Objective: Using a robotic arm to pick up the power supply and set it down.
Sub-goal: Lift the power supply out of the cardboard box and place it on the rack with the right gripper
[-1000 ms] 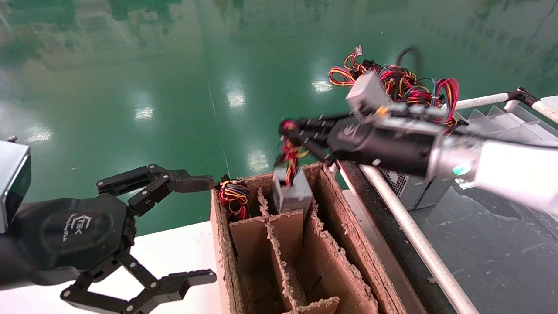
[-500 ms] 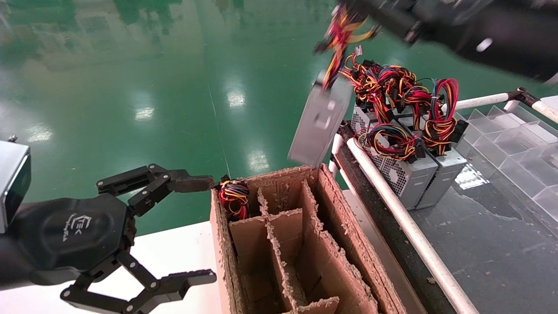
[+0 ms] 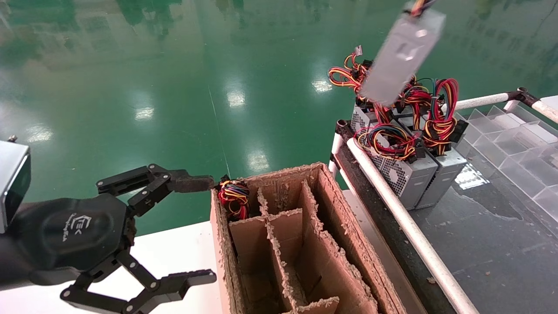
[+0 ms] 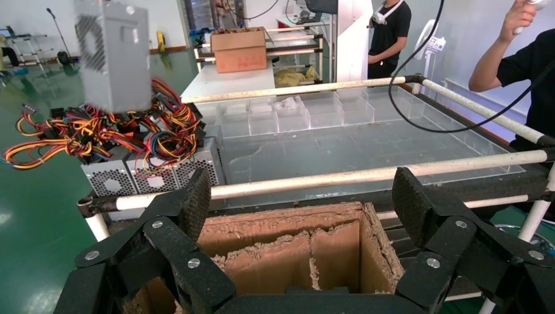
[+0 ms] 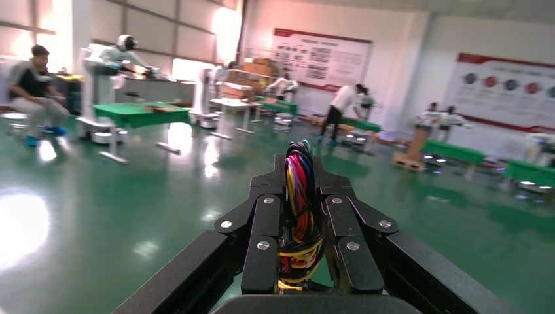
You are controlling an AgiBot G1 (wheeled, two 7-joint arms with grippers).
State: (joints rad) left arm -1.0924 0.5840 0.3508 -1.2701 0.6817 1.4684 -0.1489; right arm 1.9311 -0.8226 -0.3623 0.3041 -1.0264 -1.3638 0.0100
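Although the divided cardboard box [image 3: 305, 235] and the railed bench [image 3: 405, 226] take up most of the scene, the power supply [image 3: 401, 54] hangs high above the bench, clear of both. It dangles tilted from its wire bundle [image 5: 300, 196], which the right gripper [image 5: 301, 196] pinches. Judged a rigid, fairly heavy metal case on pliant wires, it will likely swing; a hold on the case would be steadier. Vented supplies with loose cables [image 3: 401, 144] sit beneath, obstructing descent. The left gripper [image 3: 174, 231] rests spread beside the box.
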